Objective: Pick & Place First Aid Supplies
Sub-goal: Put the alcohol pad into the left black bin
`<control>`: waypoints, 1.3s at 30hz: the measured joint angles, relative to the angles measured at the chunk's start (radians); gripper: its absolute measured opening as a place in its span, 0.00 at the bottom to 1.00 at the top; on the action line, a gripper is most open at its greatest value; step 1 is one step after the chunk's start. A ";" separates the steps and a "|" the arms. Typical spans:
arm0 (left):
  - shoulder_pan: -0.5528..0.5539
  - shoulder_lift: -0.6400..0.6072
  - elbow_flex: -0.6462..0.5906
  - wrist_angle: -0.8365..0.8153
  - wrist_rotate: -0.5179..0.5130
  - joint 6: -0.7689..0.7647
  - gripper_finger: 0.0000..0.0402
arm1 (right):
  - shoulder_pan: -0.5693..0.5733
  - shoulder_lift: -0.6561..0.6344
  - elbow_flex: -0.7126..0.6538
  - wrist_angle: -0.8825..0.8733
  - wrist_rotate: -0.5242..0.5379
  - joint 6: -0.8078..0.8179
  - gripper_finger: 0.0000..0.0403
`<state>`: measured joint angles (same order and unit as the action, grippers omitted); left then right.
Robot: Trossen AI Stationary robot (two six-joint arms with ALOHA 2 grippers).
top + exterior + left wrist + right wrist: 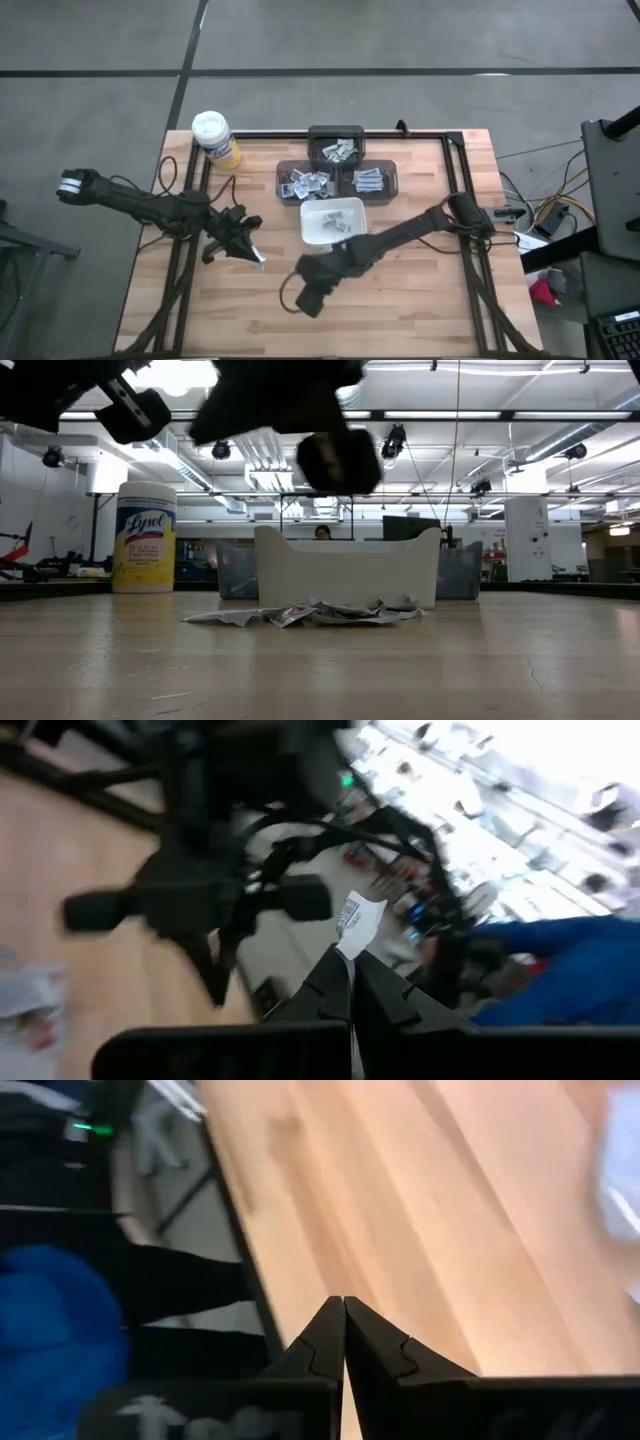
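Observation:
My left gripper (248, 248) hangs over the table's left half, shut on one small white packet (358, 918) with dark barcode print. My right gripper (303, 297) is shut with nothing in it (343, 1305), above bare wood near the front edge. The white dish (333, 222) at mid-table holds more packets. A few crumpled packets (310, 615) lie on the wood in front of the dish. Three dark bins (336, 148) behind the dish also hold packets. My left gripper pinches the packet's lower end (348, 946) between its two fingertips (335, 982). The rest of the packet sticks out past the tips. The fingers run about level, and the packet (258, 258) is lifted clear of the table.
A yellow canister with a white lid (215, 138) stands at the far left corner. A dark frame rail (330, 133) runs along the back and down both sides of the table. Bare wood (420, 300) spreads across the near half.

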<state>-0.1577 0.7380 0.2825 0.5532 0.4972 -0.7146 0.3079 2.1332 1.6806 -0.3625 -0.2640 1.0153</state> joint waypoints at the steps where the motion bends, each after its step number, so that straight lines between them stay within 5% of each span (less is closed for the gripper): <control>1: 0.001 0.000 0.016 -0.051 -0.003 0.017 0.00 | 0.014 -0.008 0.000 -0.033 0.027 0.007 0.02; 8: 0.004 0.023 0.234 -0.620 -0.132 0.257 0.00 | 0.125 -0.052 0.000 -0.309 0.235 0.109 0.02; 13: 0.013 0.082 0.412 -0.893 -0.283 0.427 0.00 | 0.183 -0.068 0.000 -0.531 0.281 0.226 0.02; 28: 0.205 0.465 0.752 -1.011 -0.395 0.633 0.00 | 0.326 -0.105 0.000 -1.036 0.427 0.193 0.02; 33: 0.303 0.593 0.841 -1.015 -0.391 0.667 0.00 | 0.343 -0.151 -0.067 -1.034 0.427 0.146 0.02; 39: 0.407 0.711 0.936 -1.065 -0.383 0.695 0.00 | 0.374 -0.328 -0.299 -0.892 0.424 0.225 0.02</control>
<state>0.2495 1.4491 1.2184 -0.5115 0.1139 -0.0199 0.6816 1.8053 1.3818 -1.2548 0.1597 1.2400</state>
